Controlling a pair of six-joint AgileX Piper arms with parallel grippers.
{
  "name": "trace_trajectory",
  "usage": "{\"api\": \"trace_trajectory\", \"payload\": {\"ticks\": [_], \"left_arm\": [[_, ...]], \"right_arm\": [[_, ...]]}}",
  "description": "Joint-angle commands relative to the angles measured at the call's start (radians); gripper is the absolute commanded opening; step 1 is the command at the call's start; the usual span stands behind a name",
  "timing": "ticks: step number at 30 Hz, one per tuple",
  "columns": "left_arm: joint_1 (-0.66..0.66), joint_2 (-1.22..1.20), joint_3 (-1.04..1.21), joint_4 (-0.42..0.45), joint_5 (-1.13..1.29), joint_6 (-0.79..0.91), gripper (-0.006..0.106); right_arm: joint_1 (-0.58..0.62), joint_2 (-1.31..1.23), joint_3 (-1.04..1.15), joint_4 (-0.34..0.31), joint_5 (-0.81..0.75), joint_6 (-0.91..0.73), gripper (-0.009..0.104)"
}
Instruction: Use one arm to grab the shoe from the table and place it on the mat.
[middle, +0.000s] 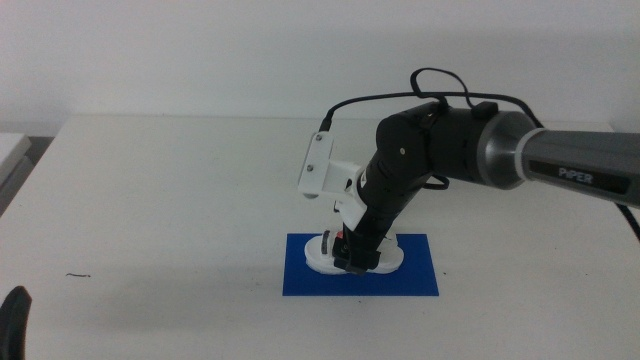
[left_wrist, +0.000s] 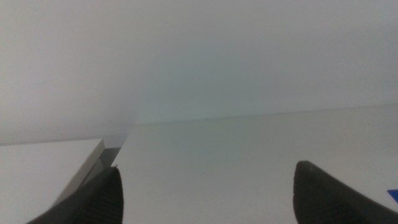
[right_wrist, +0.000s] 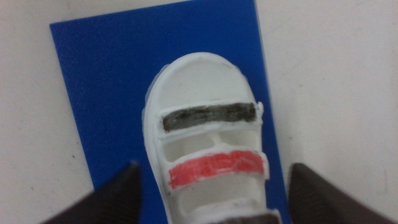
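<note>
The white shoe (middle: 322, 256) with a dark and a red strap lies flat on the blue mat (middle: 412, 276) near the table's front middle. The right arm (middle: 430, 150) reaches in from the right and leans down over it. My right gripper (middle: 358, 262) is open, with one jaw on each side of the shoe and a small gap to it. The right wrist view shows the shoe (right_wrist: 205, 81) on the mat (right_wrist: 99, 74) between the jaws of my right gripper (right_wrist: 214, 167). My left gripper (middle: 15, 320) waits open at the bottom left corner; its wrist view (left_wrist: 208, 171) shows table, wall and a sliver of the mat.
The white table (middle: 150, 200) spreads all around the mat. A small dark mark (middle: 78, 275) lies on it at the front left. A sliver of the mat (left_wrist: 393, 194) shows at the edge of the left wrist view.
</note>
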Motion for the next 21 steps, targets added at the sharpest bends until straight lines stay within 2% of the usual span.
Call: {"api": "trace_trajectory", "payload": {"ticks": [1,3,5,7,10,13,17,21], "left_arm": [[0.0,0.005,0.0,-0.004,-0.013,-0.001,0.094],[0.0,0.005,0.0,-0.004,-0.013,-0.001,0.094],[0.0,0.005,0.0,-0.004,-0.013,-0.001,0.094],[0.0,0.005,0.0,-0.004,-0.013,-0.001,0.094],[0.0,0.005,0.0,-0.004,-0.013,-0.001,0.094],[0.0,0.005,0.0,-0.004,-0.013,-0.001,0.094],[0.0,0.005,0.0,-0.004,-0.013,-0.001,0.094],[0.0,0.005,0.0,-0.004,-0.013,-0.001,0.094]], "right_arm": [[-0.01,-0.058,0.013,0.005,-0.016,0.043,0.067],[-0.021,-0.144,0.055,-0.001,-0.057,0.13,0.071],[-0.034,-0.267,0.133,-0.04,-0.122,0.258,0.071],[-0.049,-0.44,0.255,-0.107,-0.212,0.435,0.07],[-0.076,-0.743,0.481,-0.25,-0.382,0.716,0.07],[-0.137,-1.031,0.674,-0.321,-0.507,0.903,0.07],[-0.29,-1.36,0.869,-0.336,-0.499,1.009,0.07],[-0.477,-1.62,1.034,-0.32,-0.501,0.998,0.07]]}}
